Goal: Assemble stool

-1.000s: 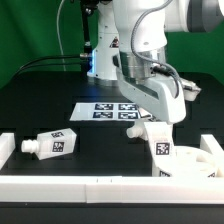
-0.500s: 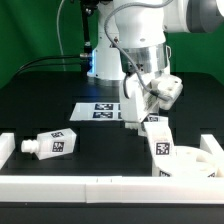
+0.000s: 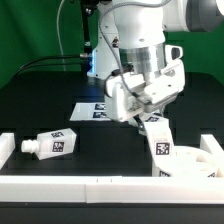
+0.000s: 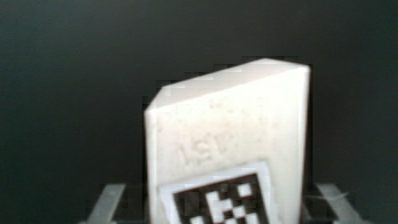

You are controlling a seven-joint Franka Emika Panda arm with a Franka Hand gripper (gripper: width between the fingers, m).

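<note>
Operator: Risk from here, as you judge it?

Observer: Slippage, mainly. The two-finger gripper (image 4: 221,198) is clamped on a white blocky plastic leg (image 4: 222,120) close to its black-and-white tagged end. Most of that leg juts out past the fingers toward the black table (image 3: 40,110). The exterior view shows the hand tilted, so a bump at the far end could lever the leg round in the jaws. It would then meet its socket askew and jam.

Operator: Where is the rest of the stool?

Observer: The round white disc seat (image 3: 197,160) lies low at the exterior view's right, against the long white border rails (image 3: 100,186). The held white leg (image 3: 160,146) stands just in front of it, leaning a little. Whether it sits in a socket I cannot tell. A second white leg (image 3: 52,145) lies on its side well apart, toward the exterior view's left.

Operator: Anything in the way?

Observer: Not the leg by the seat. It is the one in the hand. The sockets themselves show in neither view, so lining up would be blind from these angles. The marker board (image 3: 108,110) lies flat behind the hand. The rails hem in the front edge, which leaves little room to come in low.
</note>
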